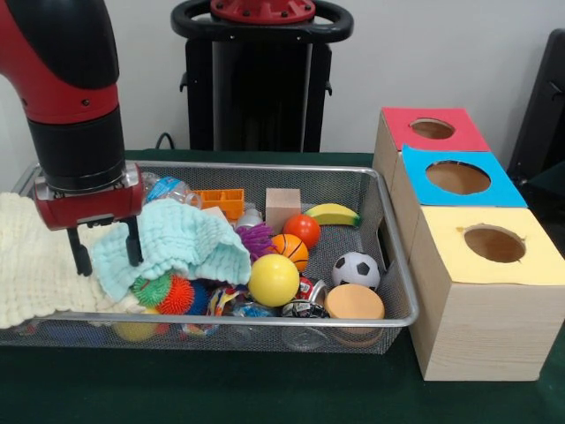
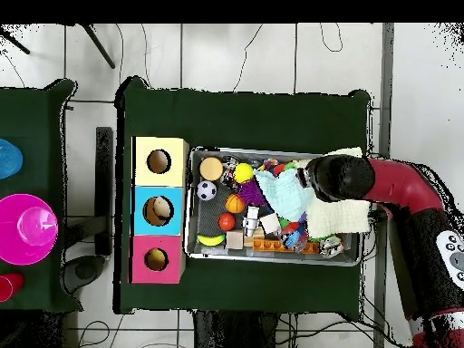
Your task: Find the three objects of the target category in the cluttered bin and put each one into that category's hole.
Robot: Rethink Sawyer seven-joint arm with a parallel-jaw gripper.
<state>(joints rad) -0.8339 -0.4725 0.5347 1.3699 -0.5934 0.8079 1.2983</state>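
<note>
The bin is a silver wire-mesh basket full of toys; it also shows in the overhead view. My gripper hangs over the bin's left part, open, its fingers straddling an edge of a light-teal cloth without closing on it. The red-faced hole tops the farthest wooden box, and shows in the overhead view. Loose in the bin lie a yellow ball, a soccer ball, an orange basketball, a red-orange ball and a banana.
A cream cloth drapes over the bin's left end. A wooden cube, an orange plastic piece, a purple spiky toy and a tan disc also lie inside. Blue-faced and yellow-faced holes are nearer.
</note>
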